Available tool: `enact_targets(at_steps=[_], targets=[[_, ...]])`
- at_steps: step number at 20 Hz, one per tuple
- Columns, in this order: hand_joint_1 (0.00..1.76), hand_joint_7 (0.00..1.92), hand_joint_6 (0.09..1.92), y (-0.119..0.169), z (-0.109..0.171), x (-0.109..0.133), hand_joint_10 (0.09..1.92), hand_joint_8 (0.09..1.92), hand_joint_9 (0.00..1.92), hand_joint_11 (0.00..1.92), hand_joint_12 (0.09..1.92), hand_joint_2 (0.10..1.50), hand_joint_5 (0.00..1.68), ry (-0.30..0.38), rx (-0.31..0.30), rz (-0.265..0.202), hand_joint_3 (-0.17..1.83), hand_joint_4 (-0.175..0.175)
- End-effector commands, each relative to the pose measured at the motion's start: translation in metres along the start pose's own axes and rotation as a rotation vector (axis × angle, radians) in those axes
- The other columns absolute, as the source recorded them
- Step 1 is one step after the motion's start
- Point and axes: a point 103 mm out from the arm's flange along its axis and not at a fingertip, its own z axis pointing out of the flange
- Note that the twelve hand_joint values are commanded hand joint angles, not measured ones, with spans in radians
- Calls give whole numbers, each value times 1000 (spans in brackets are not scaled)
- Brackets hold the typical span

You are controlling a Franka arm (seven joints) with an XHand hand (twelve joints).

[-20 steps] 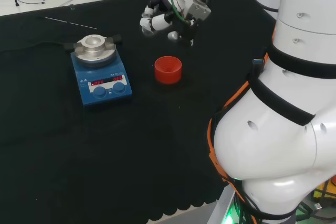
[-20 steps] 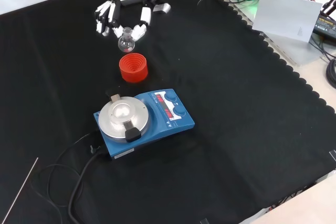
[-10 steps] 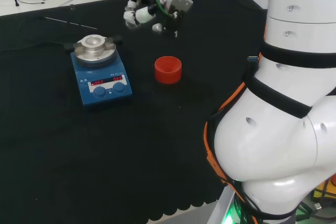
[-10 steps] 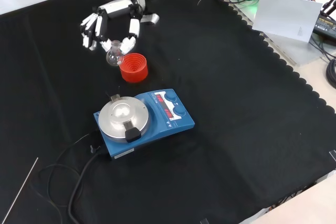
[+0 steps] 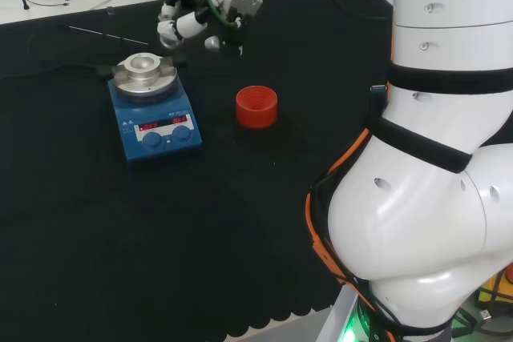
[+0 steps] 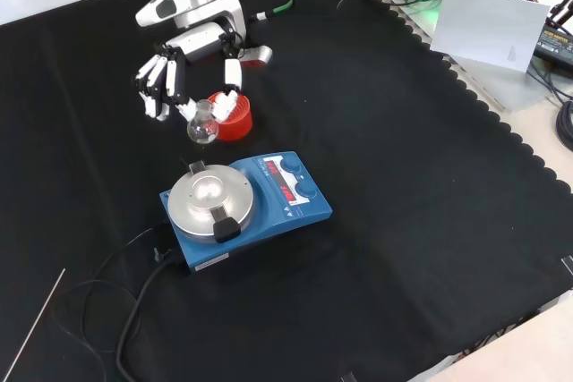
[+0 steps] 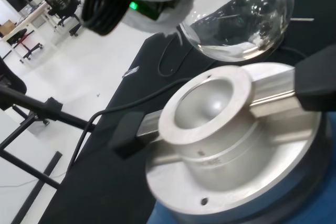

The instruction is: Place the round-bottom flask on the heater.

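A small clear round-bottom flask (image 6: 201, 125) hangs in the air, pinched at its neck by my hand (image 6: 183, 69). In the front view it hovers just above and behind the heater (image 6: 242, 203). The heater is a blue box with a round silver block (image 6: 209, 199) on top, which has a bowl-shaped hollow (image 7: 202, 106). Through the wrist camera the flask's bulb (image 7: 241, 17) floats close over that hollow without touching it. From the head view my hand (image 5: 192, 14) sits just right of and behind the heater's silver block (image 5: 144, 74).
A red ribbed ring stand (image 6: 235, 115) stands behind the heater in the front view, and to its right (image 5: 256, 106) in the head view. The heater's black cable (image 6: 134, 301) trails toward the front left. A thin rod (image 5: 108, 35) lies on the cloth beyond the heater.
My hand has carried the flask away from above the red stand and toward the heater, leftward in the head view and downward in the front view.
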Motion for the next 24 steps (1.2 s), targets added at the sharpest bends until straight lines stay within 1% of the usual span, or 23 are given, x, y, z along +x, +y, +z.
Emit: enact_targets(at_steps=[1, 7, 10, 14, 16, 20, 22, 24], targets=[[1124, 538, 952, -1, 9, 7, 488, 534, 724, 290, 1313, 602, 1172, 2, 15, 4, 865, 98], [1125, 538, 951, 2, 22, 11, 488, 534, 725, 291, 1313, 600, 1173, -11, 33, 11, 867, 96], [1125, 538, 951, 10, 30, 18, 488, 534, 725, 291, 1313, 599, 1174, -19, 36, 9, 868, 94], [1126, 539, 951, 17, 27, 17, 488, 534, 725, 291, 1312, 598, 1174, -14, 37, 0, 870, 92], [1126, 539, 951, 23, 33, 21, 488, 534, 725, 291, 1312, 598, 1174, -20, 42, 0, 870, 91], [1126, 539, 950, 28, 32, 17, 488, 534, 725, 291, 1312, 597, 1175, -11, 48, -3, 871, 90], [1126, 539, 950, 35, 42, 23, 488, 534, 725, 291, 1312, 597, 1175, -21, 56, -2, 872, 89], [1127, 539, 950, 35, 42, 23, 488, 534, 725, 291, 1312, 597, 1175, -16, 56, -7, 872, 88]])
